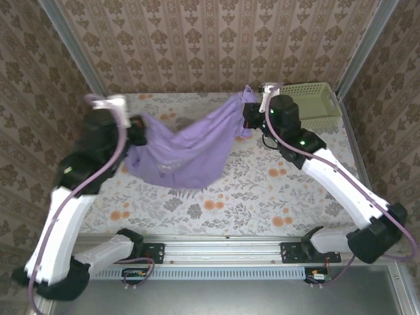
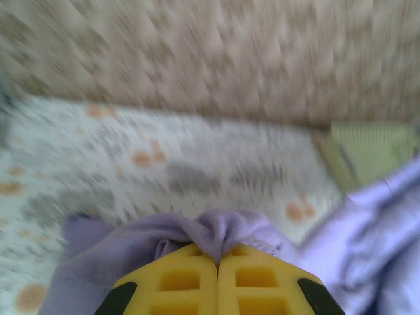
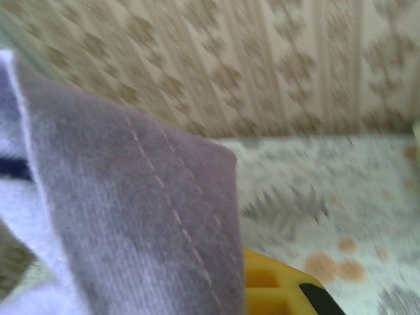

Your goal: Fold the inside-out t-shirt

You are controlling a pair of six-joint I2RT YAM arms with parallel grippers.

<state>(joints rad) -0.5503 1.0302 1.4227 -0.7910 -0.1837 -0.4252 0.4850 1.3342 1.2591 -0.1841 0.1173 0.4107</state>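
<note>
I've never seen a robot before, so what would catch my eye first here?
A lavender t-shirt hangs like a hammock over the flowered table, sagging in the middle. The left gripper pinches its left end, and the right gripper holds the other end further back. A pale green basket sits in the far right corner.

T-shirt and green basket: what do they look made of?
t-shirt: thin soft knit fabric, possibly cotton jersey, matte lavender. It sags and bunches freely, and the right wrist view shows a fine weave and two rows of hem stitching.
basket: probably moulded plastic, pale green. Its rigid mesh walls hold their shape.
</note>
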